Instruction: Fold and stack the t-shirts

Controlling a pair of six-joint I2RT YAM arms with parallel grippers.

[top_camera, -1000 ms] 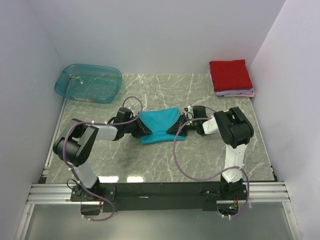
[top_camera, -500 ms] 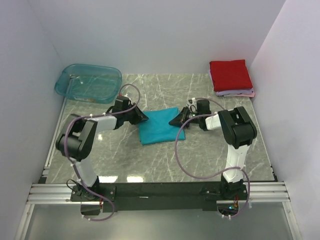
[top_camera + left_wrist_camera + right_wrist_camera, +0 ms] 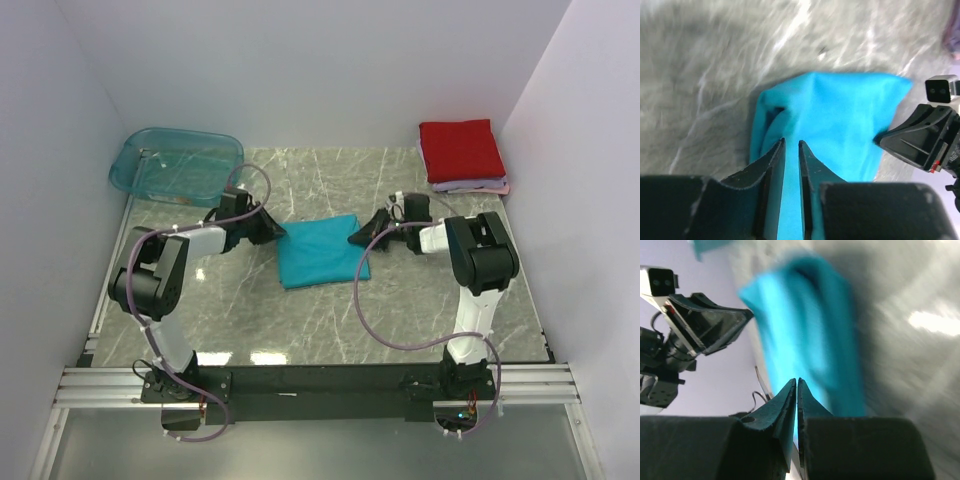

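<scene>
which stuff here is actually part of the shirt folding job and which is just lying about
Part of the job:
- teal shirt, folded, mid-table between the grippers
- red shirt, folded, far right corner
- lilac shirt, under the red one

Just lying about:
- tub, far left corner

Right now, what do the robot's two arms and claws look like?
The left arm and right arm have white links and bulky black joints, with a thin purple cable looping along each. The left claw and the right claw are black, each with two flat, tapering fingers.
</scene>
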